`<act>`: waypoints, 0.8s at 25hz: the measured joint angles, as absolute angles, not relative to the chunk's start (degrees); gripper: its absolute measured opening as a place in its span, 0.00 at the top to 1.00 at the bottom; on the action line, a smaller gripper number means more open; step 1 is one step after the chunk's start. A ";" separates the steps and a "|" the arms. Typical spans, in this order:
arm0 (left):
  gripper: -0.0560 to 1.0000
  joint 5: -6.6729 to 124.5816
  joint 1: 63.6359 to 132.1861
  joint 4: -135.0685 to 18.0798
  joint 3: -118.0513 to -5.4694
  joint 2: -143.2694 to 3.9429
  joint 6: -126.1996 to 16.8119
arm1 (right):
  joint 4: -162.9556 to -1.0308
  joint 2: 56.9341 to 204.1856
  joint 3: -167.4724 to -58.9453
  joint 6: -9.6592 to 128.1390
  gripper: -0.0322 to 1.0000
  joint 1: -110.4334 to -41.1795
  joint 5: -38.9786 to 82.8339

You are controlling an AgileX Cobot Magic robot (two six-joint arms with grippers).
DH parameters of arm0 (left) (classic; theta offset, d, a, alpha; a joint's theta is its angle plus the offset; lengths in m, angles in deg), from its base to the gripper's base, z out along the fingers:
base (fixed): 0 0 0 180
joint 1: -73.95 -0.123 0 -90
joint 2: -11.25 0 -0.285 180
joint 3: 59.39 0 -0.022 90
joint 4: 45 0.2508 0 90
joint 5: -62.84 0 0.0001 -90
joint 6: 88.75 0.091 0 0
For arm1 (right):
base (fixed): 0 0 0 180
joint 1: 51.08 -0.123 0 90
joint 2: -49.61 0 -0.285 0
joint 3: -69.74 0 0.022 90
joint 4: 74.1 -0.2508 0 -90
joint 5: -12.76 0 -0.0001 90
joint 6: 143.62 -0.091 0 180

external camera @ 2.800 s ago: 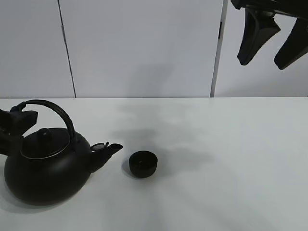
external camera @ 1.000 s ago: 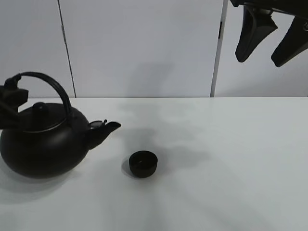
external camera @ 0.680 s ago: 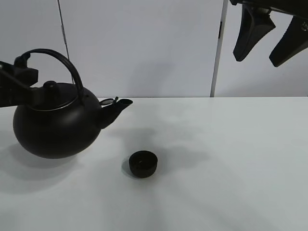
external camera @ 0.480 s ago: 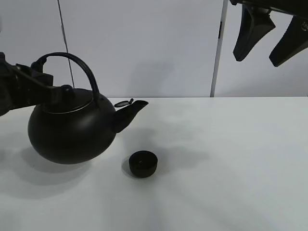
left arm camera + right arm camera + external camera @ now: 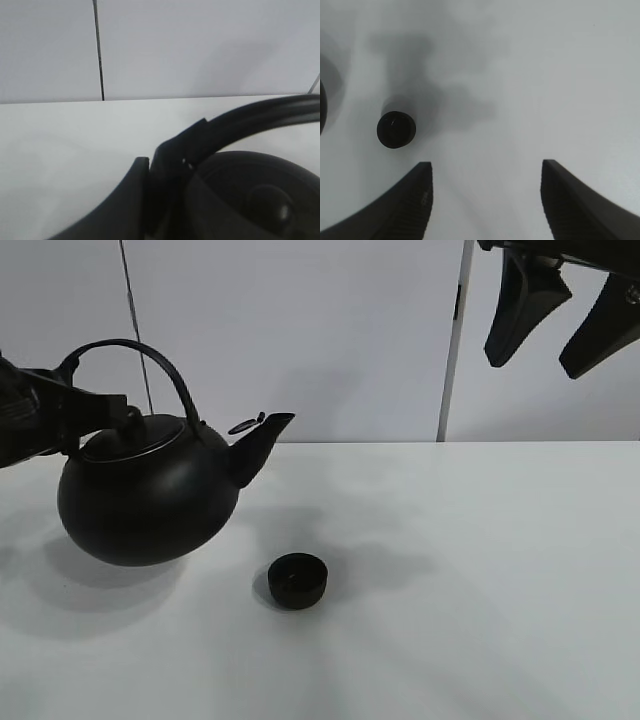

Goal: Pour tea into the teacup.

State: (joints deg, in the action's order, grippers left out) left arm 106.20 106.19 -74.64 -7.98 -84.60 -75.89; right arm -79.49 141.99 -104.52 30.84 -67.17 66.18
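From the high camera, your left gripper (image 5: 85, 410) is on the left side. It is closed on the handle (image 5: 150, 358) of the big black kettle (image 5: 150, 495). The kettle hangs in the air over the white table (image 5: 480, 570). Its spout (image 5: 262, 438) points up and toward the right. The small black teacup (image 5: 297, 580) sits on the table. It is near the kettle, on the spout's side, and does not touch it. Your right gripper (image 5: 555, 315) is high in the top right corner, well apart from the cup. Its two fingers are spread wide, with nothing between them.

From the left wrist camera, you see the left gripper (image 5: 152, 172) up close. It is pinched tight on the curved handle (image 5: 260, 117). The round lid (image 5: 270, 207) of the kettle is just past it, but it looks blurry.

From the right wrist camera, you look down past the wide open right gripper (image 5: 485, 200). It holds nothing. The teacup (image 5: 396, 129) stands upright on the table (image 5: 545, 75), off to one side of the fingers.
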 joint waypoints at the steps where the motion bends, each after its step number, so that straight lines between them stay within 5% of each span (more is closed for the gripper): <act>1: 0.85 106.07 106.19 -74.74 -7.98 -84.60 -75.66 | -79.49 141.99 -104.52 30.84 0.55 -67.17 66.13; 10: 0.85 105.97 106.26 -62.22 -7.98 -84.60 -70.56 | -79.49 141.99 -104.52 30.84 0.55 -67.17 65.65; 20: 0.85 106.59 106.26 -67.46 -9.39 -90.86 -70.83 | -79.49 141.99 -104.52 30.84 0.55 -67.17 65.45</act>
